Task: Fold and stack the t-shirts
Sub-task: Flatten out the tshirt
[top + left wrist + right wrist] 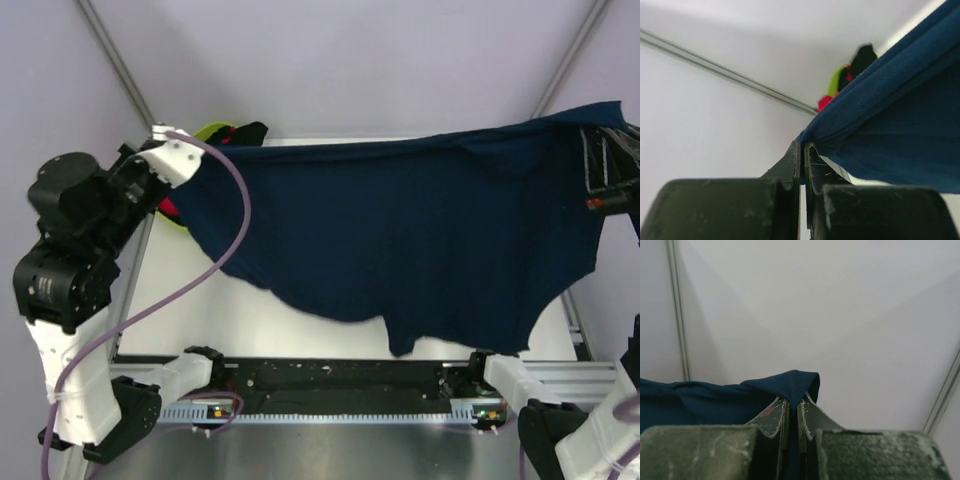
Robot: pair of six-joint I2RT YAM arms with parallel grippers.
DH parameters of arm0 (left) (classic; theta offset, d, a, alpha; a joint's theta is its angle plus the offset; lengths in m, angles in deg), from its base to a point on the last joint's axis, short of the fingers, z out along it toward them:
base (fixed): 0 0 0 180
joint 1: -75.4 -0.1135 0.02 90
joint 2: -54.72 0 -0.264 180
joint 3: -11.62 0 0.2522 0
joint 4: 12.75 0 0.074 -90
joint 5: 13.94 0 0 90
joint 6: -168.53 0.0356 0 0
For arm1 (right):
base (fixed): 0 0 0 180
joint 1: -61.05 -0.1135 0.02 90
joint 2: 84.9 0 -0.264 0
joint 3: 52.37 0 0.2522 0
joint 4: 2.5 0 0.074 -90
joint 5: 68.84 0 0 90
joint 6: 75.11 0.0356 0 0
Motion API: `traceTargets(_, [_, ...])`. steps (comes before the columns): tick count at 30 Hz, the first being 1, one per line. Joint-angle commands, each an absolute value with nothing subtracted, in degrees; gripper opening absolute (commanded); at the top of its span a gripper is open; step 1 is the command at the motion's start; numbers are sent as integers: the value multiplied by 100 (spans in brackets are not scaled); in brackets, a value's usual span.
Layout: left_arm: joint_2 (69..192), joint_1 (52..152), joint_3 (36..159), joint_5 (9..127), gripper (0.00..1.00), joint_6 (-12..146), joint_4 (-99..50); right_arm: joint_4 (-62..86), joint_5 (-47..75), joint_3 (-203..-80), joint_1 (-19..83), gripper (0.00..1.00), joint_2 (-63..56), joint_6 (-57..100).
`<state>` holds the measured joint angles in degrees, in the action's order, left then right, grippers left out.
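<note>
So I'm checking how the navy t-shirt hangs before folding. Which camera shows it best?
The top external view: nearly all of the navy t-shirt shows there, held up and spread wide. The left wrist view shows only the corner pinched in the left gripper. The right wrist view shows only the corner in the right gripper.

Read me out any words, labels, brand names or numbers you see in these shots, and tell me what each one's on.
No text can be read in any view.
On the navy t-shirt: plain cloth, no print or tag showing.
On the arm base fittings: coloured specks only, too small to read.
On the right gripper's fingers: a reddish smear, not lettering.
</note>
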<state>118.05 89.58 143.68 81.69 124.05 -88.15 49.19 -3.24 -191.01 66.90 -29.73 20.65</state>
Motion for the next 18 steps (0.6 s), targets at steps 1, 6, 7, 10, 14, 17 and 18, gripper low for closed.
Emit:
traceTargets(1, [12221, 8867, 13623, 8029, 0, 12336, -9392, 4817, -300, -18454, 6809, 0, -2524, 2069])
traceTargets(6, [12861, 8867, 12402, 7774, 0, 12379, -8691, 4414, -941, -17163, 6800, 0, -1856, 2411])
traceTargets(7, [13046, 8867, 12182, 7765, 0, 12388, -8506, 4274, -1029, -16829, 6800, 0, -1698, 2429])
traceTargets(10, [13836, 8867, 11811, 7633, 0, 12467, -8189, 4009, -1109, -16116, 6782, 0, -1005, 2465])
traceTargets(14, [15207, 8867, 12055, 7351, 0, 12573, -8144, 3798, -1083, -15622, 6633, 0, 120, 2237])
traceTargets(17, [16200, 8859, 12626, 7554, 0, 12468, -7882, 3797, -1056, -15779, 6545, 0, 1017, 2236])
traceTargets(18, [16429, 8859, 12741, 7823, 1, 12424, -7724, 3798, -1057, -15823, 6536, 0, 1245, 2262])
